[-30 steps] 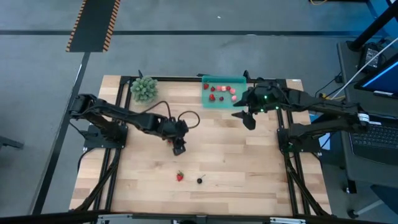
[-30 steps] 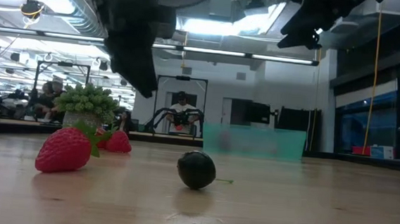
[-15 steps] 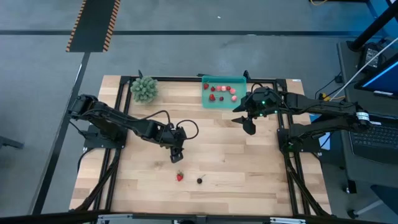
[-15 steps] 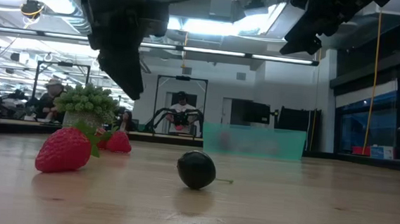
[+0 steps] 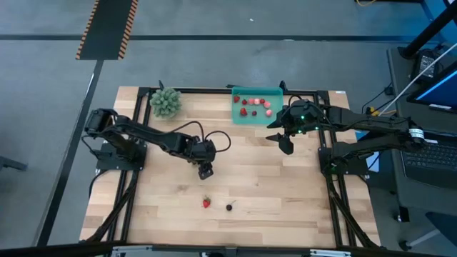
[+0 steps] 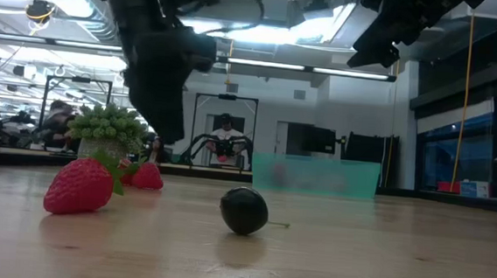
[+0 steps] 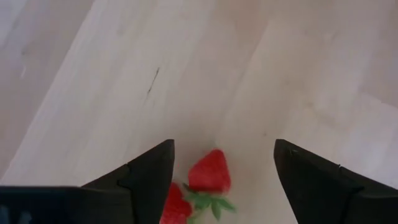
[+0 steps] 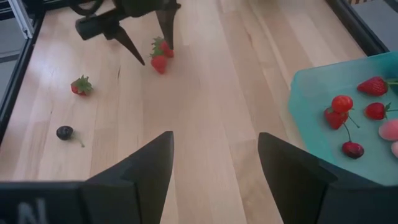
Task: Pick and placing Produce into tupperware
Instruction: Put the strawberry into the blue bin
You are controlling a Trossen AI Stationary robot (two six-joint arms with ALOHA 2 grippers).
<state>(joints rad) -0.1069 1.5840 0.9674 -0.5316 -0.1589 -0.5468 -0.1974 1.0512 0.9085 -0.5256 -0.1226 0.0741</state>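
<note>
My left gripper (image 5: 206, 170) (image 7: 224, 144) hangs open over mid-table. Two red strawberries (image 7: 209, 171) (image 8: 160, 56) lie on the wood below and between its fingers, untouched. In the low view its fingers (image 6: 169, 125) end above the farther strawberry (image 6: 147, 176). Another strawberry (image 5: 206, 203) (image 6: 78, 186) and a dark berry (image 5: 229, 208) (image 6: 243, 210) lie nearer the near edge. The teal tray (image 5: 255, 91) (image 8: 311, 93) sits at the far edge with several red and pink pieces inside. My right gripper (image 5: 284, 140) (image 8: 216, 137) is open, raised near the tray's near right corner.
A bushy green leafy clump (image 5: 166, 102) (image 6: 107, 125) stands at the far left of the table. Bare wood lies between the loose fruit and the tray. Black frame rails run along the table's left, right and far sides. People and equipment show in the room behind.
My left gripper swung a little toward the near edge, then came back toward the middle; in the low view its fingertips now hang lower than a second ago. The fruit has not moved.
</note>
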